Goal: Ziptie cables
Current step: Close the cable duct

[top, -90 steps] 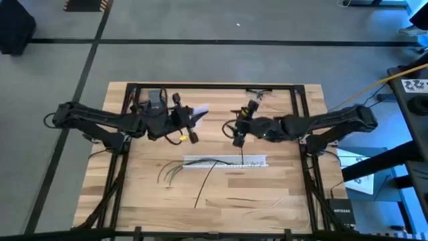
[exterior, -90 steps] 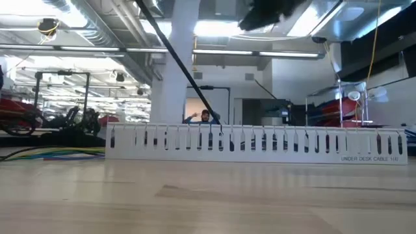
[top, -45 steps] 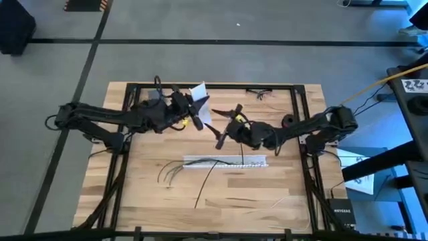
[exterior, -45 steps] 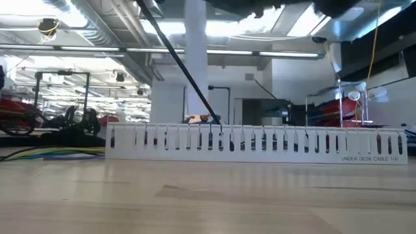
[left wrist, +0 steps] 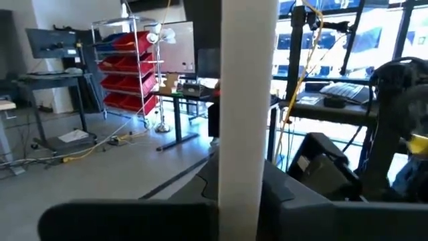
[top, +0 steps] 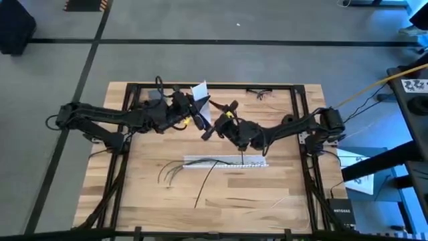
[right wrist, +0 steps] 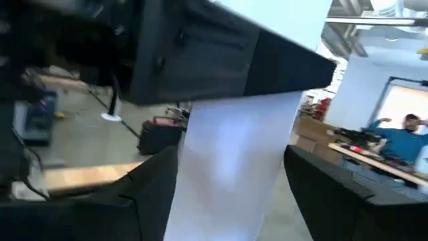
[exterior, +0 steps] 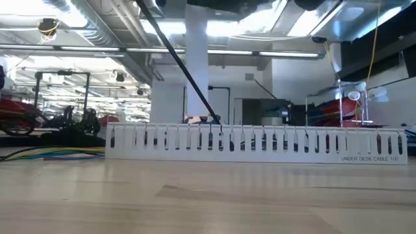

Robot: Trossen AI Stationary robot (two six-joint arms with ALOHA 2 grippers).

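Right tool (top: 208,127) has swung across to meet the left tool (top: 194,110), which pinches a flat white strip (top: 199,92); right's opening unclear. The cables (top: 175,171) lie untouched on the worktop (top: 281,194).

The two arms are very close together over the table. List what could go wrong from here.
1. The left hand and the right hand nearly meet in the air, so they could knock together.
2. The left hand holds the white strip, and the right hand's open fingers sit around it. If the left hand lets go too early, the strip may fall.
3. A falling strip could land on the loose cables by the slotted tray.
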